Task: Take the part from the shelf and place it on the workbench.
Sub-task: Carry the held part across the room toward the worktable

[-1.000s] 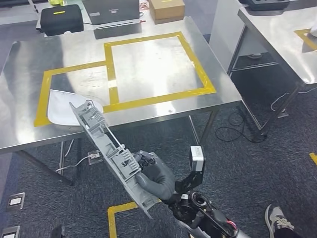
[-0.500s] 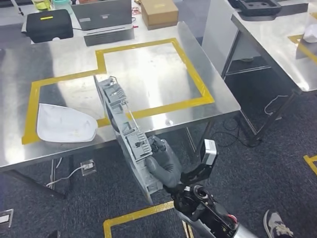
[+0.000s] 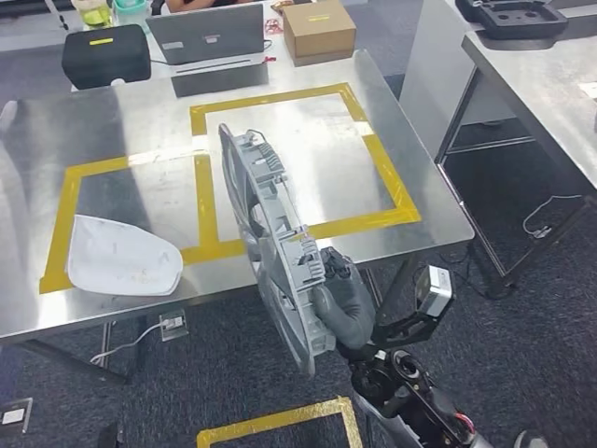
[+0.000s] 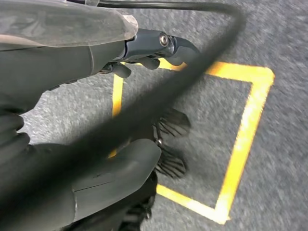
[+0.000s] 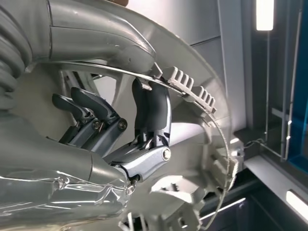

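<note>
- The long grey ribbed plastic part has swung more upright, its far end now above the steel table with yellow tape.
- Right hand fingers clamp its lower end.
- Left hand hangs, fingers apart; placing comes next.

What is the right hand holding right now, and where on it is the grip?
The right hand holds the long grey plastic part near its lower end, fingers hooked over its ribbed edge.
</note>
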Tool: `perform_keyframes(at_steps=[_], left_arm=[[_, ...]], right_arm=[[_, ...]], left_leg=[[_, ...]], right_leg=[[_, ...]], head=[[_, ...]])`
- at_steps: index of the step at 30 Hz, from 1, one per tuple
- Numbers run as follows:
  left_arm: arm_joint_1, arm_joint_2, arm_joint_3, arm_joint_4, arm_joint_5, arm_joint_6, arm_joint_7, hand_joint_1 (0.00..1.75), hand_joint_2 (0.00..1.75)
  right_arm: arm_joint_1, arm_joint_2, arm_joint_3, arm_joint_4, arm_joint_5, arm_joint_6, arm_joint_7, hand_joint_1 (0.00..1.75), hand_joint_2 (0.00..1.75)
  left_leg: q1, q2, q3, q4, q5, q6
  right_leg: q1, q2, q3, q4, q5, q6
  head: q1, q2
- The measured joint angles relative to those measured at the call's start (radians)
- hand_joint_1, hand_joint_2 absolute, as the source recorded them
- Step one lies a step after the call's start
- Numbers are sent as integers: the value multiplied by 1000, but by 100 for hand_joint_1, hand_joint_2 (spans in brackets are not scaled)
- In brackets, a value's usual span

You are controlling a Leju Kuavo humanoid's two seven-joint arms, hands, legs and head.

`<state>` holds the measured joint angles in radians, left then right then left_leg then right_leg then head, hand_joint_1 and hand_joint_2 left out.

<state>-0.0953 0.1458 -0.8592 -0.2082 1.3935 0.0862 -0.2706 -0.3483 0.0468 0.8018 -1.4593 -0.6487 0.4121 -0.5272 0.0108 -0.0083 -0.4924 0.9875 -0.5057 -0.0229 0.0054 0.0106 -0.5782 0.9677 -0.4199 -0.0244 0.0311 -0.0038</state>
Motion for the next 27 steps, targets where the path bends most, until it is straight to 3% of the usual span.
perform_keyframes(at_steps=[1, 4, 5, 6, 7, 9, 11, 14, 16, 17, 19, 20, 21, 22, 24, 25, 27], left_arm=[[-2, 0, 0, 0, -1, 0, 0, 0, 175], [-3, 0, -2, 0, -3, 0, 0, 0, 175], [-2, 0, -2, 0, -3, 0, 0, 0, 175], [0, 0, -2, 0, -3, 0, 0, 0, 175], [1, 1, -3, 0, -4, 0, 0, 0, 175], [2, 3, -3, 0, -5, 0, -2, 0, 175], [1, 4, -4, 0, -6, 0, -5, 0, 175], [0, 3, -4, 0, -5, -1, -11, 0, 175], [-2, 2, -4, 0, -4, -2, -13, 0, 175], [-2, 1, -4, 0, -4, -2, -13, 0, 175], [-3, 2, -4, 0, -7, -2, -14, 0, 175], [-4, 2, -4, 0, -10, -2, -14, 0, 175], [-4, 2, -5, 0, -13, -3, -15, 0, 175], [-5, 2, -5, 0, -15, -3, -15, 0, 175], [-7, 0, -6, 0, -19, -3, -15, 0, 175], [-10, -1, -8, 0, -22, -3, -15, 0, 175], [-16, -2, -12, 0, -27, -3, -15, 0, 175]], right_arm=[[0, -1, -3, -5, 9, -6, -1, 175, 175], [1, -3, -10, -19, 43, -34, -6, 175, 175], [2, -4, -13, -22, 59, -47, -6, 175, 175], [3, -6, -15, -26, 79, -65, -5, 175, 175], [3, -7, -18, -30, 105, -88, -4, 175, 175], [0, -10, -24, -39, 189, -156, 5, 175, 175], [-11, -13, -28, -46, 306, -251, 24, 175, 175], [-36, -15, -32, -55, 424, -346, 48, 175, 175], [-49, -16, -34, -62, 453, -367, 55, 175, 175], [-54, -17, -35, -64, 471, -381, 61, 175, 175], [-69, -18, -35, -66, 542, -431, 89, 175, 175], [-80, -18, -34, -65, 597, -464, 113, 175, 175], [-94, -18, -32, -63, 661, -499, 142, 175, 175], [-111, -18, -29, -59, 725, -530, 171, 175, 175], [-150, -15, -21, -47, 830, -573, 221, 175, 175], [-170, -11, -15, -39, 870, -586, 239, 175, 175], [-208, 0, 0, -15, 946, -609, 273, 175, 175]], left_leg=[[1, 1, -24, 43, -6, -4], [4, 2, -157, 232, -66, -16], [4, 2, -189, 260, -82, -18], [5, 2, -203, 254, -77, -18], [5, 2, -201, 213, -46, -15], [2, 2, -171, 75, 60, -4], [-3, 1, -151, -14, 124, 7], [-4, 0, -143, -29, 134, 17], [3, 2, -129, -40, 130, 26], [5, 3, -122, -44, 126, 30], [5, 3, -114, -44, 118, 35], [5, 3, -110, -44, 114, 35], [5, 3, -106, -44, 110, 34], [6, 1, -100, -43, 106, 32], [7, -2, -88, -43, 98, 25], [6, -3, -85, -41, 94, 21], [2, -6, -89, -37, 92, 14]], right_leg=[[-3, 0, 13, -9, 0, -3], [-5, 0, 35, -20, -14, -10], [-5, 1, 43, -20, -21, -11], [-5, 4, 54, -20, -30, -11], [-5, 6, 66, -20, -39, -10], [-3, 8, 91, -18, -57, -6], [1, 11, 100, -14, -73, 2], [3, 13, 98, -16, -91, 19], [3, 8, 86, 22, -122, 30], [1, 5, 63, 76, -151, 35], [-3, 1, -16, 224, -209, 43], [-7, 0, -49, 276, -219, 46], [-9, -1, -66, 290, -207, 48], [-12, -2, -61, 260, -174, 49], [-15, -2, -10, 121, -83, 47], [-14, -2, 18, 57, -52, 45], [-12, -1, 43, -1, -35, 40]], head=[[-5, 0], [-25, 0], [-29, 0], [-34, 0], [-39, 0], [-50, 0], [-57, 0], [-55, 0], [-50, 0], [-44, 0], [-32, 0], [-28, 0], [-24, 0], [-20, 0], [-11, 0], [-6, 0], [-3, 0]])
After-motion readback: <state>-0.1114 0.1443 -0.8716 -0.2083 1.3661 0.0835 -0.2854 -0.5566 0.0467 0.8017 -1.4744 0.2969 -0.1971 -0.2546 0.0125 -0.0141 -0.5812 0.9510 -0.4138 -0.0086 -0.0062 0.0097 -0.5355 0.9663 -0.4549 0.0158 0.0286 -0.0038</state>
